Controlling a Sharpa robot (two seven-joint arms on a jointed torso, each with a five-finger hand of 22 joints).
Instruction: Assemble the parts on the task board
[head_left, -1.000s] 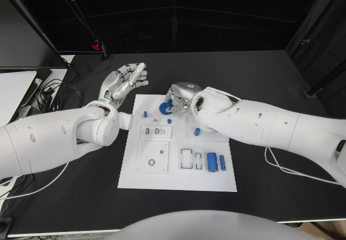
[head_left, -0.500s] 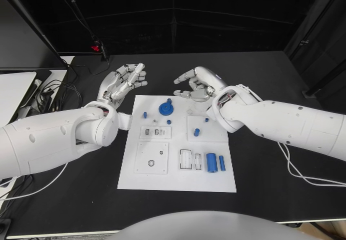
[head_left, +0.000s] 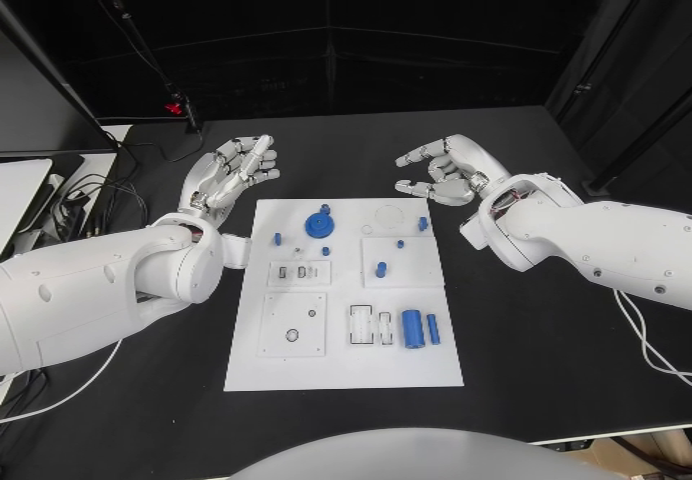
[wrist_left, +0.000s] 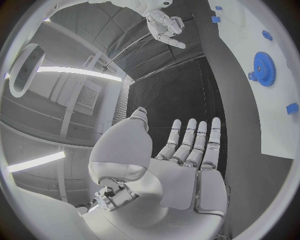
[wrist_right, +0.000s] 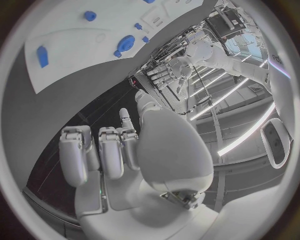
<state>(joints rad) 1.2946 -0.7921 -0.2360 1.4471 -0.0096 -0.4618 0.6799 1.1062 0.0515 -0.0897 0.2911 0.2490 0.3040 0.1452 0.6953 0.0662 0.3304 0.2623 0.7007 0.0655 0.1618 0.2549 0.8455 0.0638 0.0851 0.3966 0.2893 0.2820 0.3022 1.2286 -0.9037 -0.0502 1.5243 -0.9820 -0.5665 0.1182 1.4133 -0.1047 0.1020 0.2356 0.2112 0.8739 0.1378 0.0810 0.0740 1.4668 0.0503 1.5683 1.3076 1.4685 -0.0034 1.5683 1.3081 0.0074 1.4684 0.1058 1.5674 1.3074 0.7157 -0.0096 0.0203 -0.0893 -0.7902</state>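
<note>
Task board: the white task board (head_left: 346, 350) is lying in the middle of the head view on the black desk (head_left: 548, 350), its long side running from the frame's upper centre toward the lower centre.
Gear: a blue gear (head_left: 320, 219) is sitting in the board's upper left part; it is also showing at the right of the left wrist view (wrist_left: 265, 69) and in the upper part of the right wrist view (wrist_right: 125, 43).
Small parts: small blue pegs (head_left: 277, 239) are standing near the gear, one more (head_left: 381, 268) is sitting on a raised square near the board's centre, and another (head_left: 423, 224) is standing near the board's upper right edge.
Cylinders: a thick blue cylinder (head_left: 410, 327) and a thin one (head_left: 433, 329) are lying side by side in the board's lower right part, just beside two white slots.
Left hand: the left hand (head_left: 231, 172) is hovering over the desk in the upper left, beyond the board's corner, fingers straight and close together, holding nothing.
Right hand: the right hand (head_left: 450, 168) is hanging over the desk in the upper right, off the board, fingers loosely bent but apart, holding nothing.
Writing: no label or lettering on the board or parts is legible.
</note>
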